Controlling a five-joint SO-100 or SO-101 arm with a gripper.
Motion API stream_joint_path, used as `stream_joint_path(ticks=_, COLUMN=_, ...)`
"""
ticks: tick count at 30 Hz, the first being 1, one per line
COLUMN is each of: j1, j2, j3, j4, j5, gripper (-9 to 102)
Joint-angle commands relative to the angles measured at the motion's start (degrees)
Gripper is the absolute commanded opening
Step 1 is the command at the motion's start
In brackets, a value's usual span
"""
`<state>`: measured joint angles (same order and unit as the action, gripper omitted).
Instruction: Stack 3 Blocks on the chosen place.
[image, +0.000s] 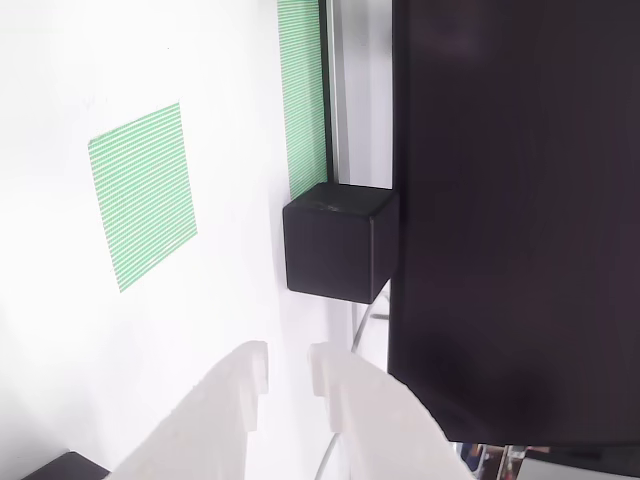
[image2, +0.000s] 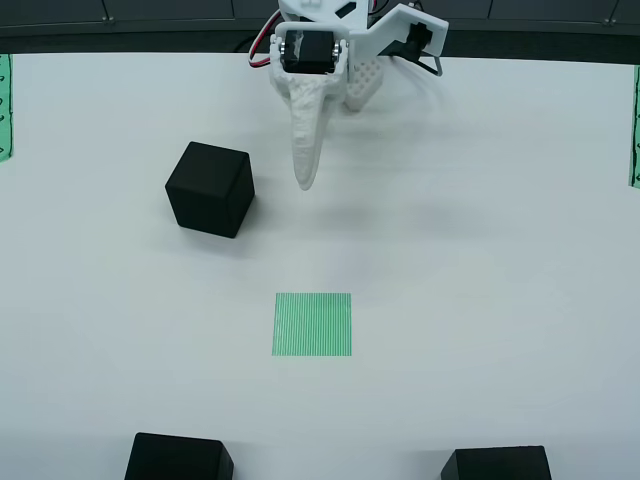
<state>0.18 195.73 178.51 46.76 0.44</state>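
Three matte black cubes lie apart on the white table. One cube (image2: 210, 188) sits at the left of the overhead view, beside my white gripper (image2: 305, 178), whose tips hover just right of it. In the wrist view one of the other cubes stands ahead of my gripper (image: 290, 368), a little to the right. The fingers (image: 232, 400) are a narrow gap apart with nothing between them. The other cubes (image2: 180, 458) (image2: 497, 463) rest at the near edge. The green-striped square patch (image2: 313, 323) (image: 143, 193) is bare.
Narrow green-striped bands run along the table's left edge (image2: 4, 105) and right edge (image2: 635, 125); one such band (image: 303, 95) shows behind the cube in the wrist view. A large dark panel (image: 515, 220) covers that view's right side. The arm's base (image2: 350, 45) stands at the far edge.
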Motion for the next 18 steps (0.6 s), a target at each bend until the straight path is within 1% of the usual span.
stream_joint_path(ticks=1, j1=-0.26, j2=1.14, j3=1.85, j4=0.26, j5=-0.26, gripper=0)
stream_joint_path(ticks=18, j1=-0.70, j2=1.14, j3=1.85, j4=0.44, j5=0.62, gripper=0)
